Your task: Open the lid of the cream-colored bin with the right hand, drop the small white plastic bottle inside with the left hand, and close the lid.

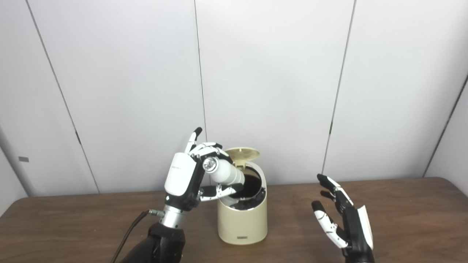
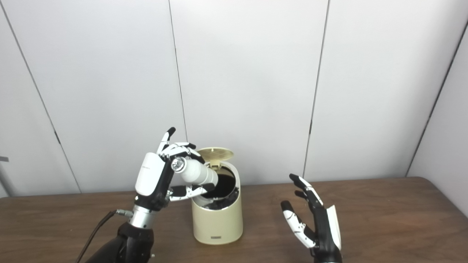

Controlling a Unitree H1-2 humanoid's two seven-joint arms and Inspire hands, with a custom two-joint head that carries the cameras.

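Observation:
The cream-colored bin (image 1: 242, 219) stands on the wooden table, its round lid (image 1: 242, 153) tipped up at the back and the dark inside showing. My left hand (image 1: 188, 175) is raised at the bin's left rim, shut on the small white plastic bottle (image 1: 226, 174). The bottle lies tilted, its shiny cap end toward me and its base over the opening. My right hand (image 1: 342, 217) is open to the right of the bin, fingers spread, touching nothing.
The brown table (image 1: 402, 212) runs across the view, with its far edge against white wall panels. A black cable (image 1: 128, 230) trails from my left wrist toward the front edge.

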